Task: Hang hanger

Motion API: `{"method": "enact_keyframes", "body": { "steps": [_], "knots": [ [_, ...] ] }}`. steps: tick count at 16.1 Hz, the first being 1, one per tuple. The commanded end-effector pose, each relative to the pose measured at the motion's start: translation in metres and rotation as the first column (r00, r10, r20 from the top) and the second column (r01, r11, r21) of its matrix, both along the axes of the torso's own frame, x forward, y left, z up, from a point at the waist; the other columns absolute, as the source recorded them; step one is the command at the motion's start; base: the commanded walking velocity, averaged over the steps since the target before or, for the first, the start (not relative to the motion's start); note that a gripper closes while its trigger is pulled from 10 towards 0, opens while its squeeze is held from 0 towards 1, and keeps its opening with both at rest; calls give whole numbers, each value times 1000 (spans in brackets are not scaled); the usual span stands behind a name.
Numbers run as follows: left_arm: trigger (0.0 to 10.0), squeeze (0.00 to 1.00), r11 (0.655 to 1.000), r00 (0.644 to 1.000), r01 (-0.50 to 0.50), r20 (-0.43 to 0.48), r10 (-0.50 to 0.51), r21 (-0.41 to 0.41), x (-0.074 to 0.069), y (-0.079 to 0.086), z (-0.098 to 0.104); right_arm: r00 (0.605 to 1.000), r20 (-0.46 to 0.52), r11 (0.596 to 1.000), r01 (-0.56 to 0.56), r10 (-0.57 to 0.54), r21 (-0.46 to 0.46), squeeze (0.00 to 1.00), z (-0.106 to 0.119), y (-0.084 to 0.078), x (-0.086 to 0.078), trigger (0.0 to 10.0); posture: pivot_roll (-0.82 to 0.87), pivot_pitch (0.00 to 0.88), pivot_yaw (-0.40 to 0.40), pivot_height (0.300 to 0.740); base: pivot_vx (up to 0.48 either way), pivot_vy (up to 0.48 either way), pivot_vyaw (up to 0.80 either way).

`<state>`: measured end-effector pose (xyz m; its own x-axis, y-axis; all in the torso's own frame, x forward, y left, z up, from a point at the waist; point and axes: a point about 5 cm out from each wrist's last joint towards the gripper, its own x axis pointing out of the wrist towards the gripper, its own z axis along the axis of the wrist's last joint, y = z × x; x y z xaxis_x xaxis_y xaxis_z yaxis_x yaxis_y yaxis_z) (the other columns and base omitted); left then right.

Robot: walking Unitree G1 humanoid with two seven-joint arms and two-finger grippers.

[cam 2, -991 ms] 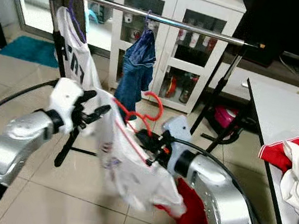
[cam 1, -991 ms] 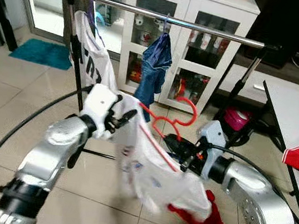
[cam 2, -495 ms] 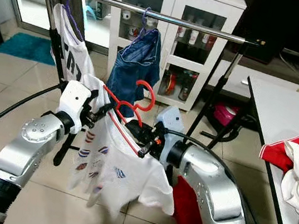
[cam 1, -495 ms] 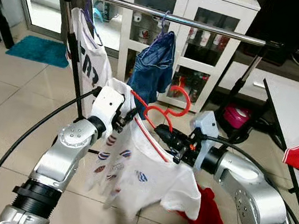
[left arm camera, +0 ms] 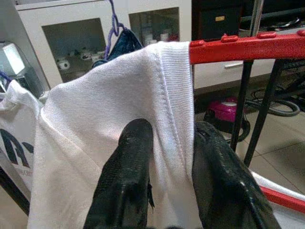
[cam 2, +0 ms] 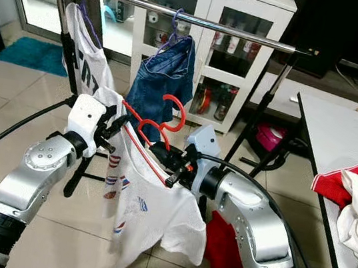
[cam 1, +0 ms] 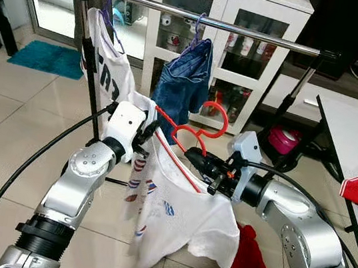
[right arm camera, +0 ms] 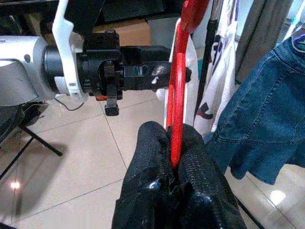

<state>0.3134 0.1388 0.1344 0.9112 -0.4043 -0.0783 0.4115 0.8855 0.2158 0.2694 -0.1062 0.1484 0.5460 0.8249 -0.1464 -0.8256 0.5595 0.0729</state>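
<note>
A red hanger (cam 1: pixel 196 133) carries a white printed T-shirt (cam 1: pixel 178 208), held between both arms below the silver rail (cam 1: pixel 202 21). My right gripper (cam 1: pixel 192 156) is shut on the hanger's red bar (right arm camera: pixel 177 109), fingers (right arm camera: pixel 157 157) pinching it. My left gripper (cam 1: pixel 147 131) is open around the shirt's collar and shoulder (left arm camera: pixel 164 95) at the hanger's end (left arm camera: pixel 238 45). The hook (cam 2: pixel 172 109) stands upright, lower than the rail and in front of the hanging jeans (cam 1: pixel 183 81).
On the rail hang a white shirt with dark print (cam 1: pixel 105 62) on a purple hanger and blue jeans. A white glass-door cabinet (cam 1: pixel 245 49) stands behind. A table (cam 1: pixel 356 140) with red and white clothes is at the right. A red cloth (cam 1: pixel 247 265) and black cable (cam 1: pixel 26 165) lie on the floor.
Both grippers have shifted the hanger and shirt a little over the last second; the shirt now hangs straighter. In the last half second little has moved.
</note>
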Motion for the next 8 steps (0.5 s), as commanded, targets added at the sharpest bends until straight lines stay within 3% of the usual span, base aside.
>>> {"method": "enact_keyframes", "body": {
  "steps": [1,8],
  "knots": [
    [0,0,1000,1000,-1,19,1,-3,4,-3,5,999,31,1000,-9,9,11,0,6,-1,3,10000,-87,0,-93,740,0,0,0],
    [0,0,1000,1000,-1,28,2,-15,4,-1,7,1000,24,1000,11,-11,16,0,4,-4,5,10000,-84,0,-92,740,0,0,0]
  ]
}}
